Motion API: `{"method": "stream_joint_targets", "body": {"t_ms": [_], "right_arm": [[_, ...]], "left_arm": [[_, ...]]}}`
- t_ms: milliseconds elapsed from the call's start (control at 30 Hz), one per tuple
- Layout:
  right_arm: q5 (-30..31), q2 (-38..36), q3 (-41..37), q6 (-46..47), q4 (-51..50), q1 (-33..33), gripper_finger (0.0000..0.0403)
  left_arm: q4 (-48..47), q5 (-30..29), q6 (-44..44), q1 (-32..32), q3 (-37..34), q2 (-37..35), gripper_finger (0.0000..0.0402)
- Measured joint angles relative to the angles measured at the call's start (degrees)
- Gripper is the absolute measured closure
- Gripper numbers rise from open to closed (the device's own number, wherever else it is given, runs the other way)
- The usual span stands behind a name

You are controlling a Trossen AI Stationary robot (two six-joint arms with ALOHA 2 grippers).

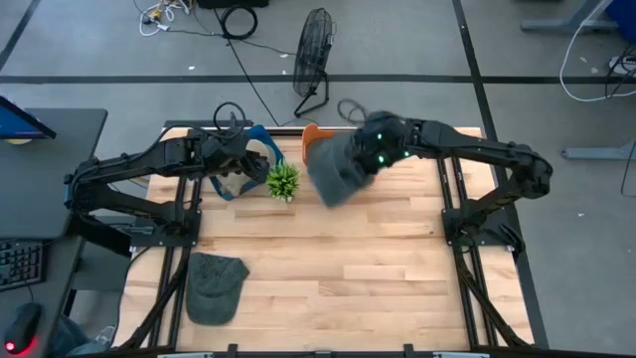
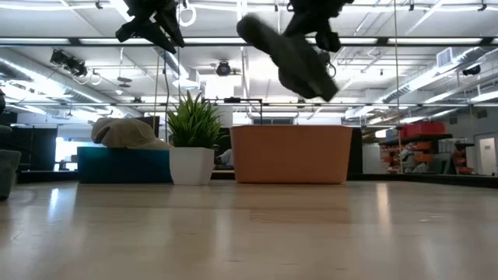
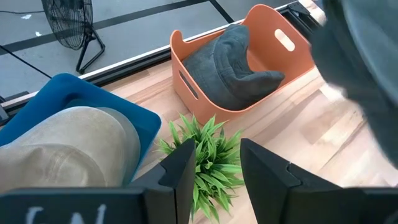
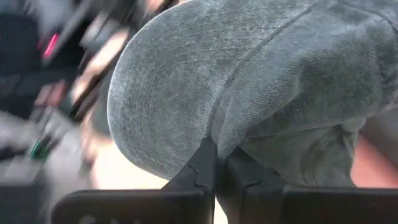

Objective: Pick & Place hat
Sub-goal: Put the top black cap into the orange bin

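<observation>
A dark grey cap (image 1: 336, 171) hangs in the air in my right gripper (image 4: 216, 163), above the table just in front of the orange bin (image 2: 292, 153); the low view shows the cap (image 2: 289, 58) high above that bin. A second grey cap (image 3: 235, 67) lies inside the orange bin (image 3: 273, 62). A tan cap (image 3: 59, 155) sits in the blue bin (image 3: 93, 99). My left gripper (image 3: 217, 177) is open and hovers over the blue bin and the small green plant (image 1: 283, 181), touching nothing. A third grey cap (image 1: 215, 286) lies flat on the table's near left part. My right gripper pinches the dark grey cap between its two shut fingers where the brim meets the crown (image 4: 219, 132). The fingers come from above. The cap is lifted clear of everything and hangs tilted below the gripper, brim (image 4: 165, 81) stretching away from the fingers.
The potted plant (image 2: 191, 140) stands between the blue bin (image 2: 124, 165) and the orange bin near the table's far edge. The wooden table top (image 1: 378, 278) shows bare boards across its middle and near right. A fan (image 1: 312, 55) and cables lie on the floor beyond.
</observation>
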Motion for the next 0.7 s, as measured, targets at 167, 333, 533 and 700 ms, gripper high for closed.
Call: {"method": "stream_joint_targets", "body": {"t_ms": [167, 333, 533, 700], "right_arm": [[19.3, 0.5, 0.0, 4.1, 3.6, -3.9, 0.0394], [26.0, 3.3, 0.0, 7.3, 6.0, -8.2, 0.0393], [23.4, 9.4, 0.0, 9.9, 5.5, -10.1, 0.0393], [23.0, 14.6, 0.0, 12.6, 4.8, -10.1, 0.0393]], "left_arm": [[0.0, 0.0, 0.0, 0.0, 0.0, 0.0, 0.0271], [0.0, 0.0, 0.0, 0.0, 0.0, 0.0, 0.0271], [0.0, 0.0, 0.0, 0.0, 0.0, 0.0, 0.0271], [0.0, 0.0, 0.0, 0.0, 0.0, 0.0, 0.0271]]}}
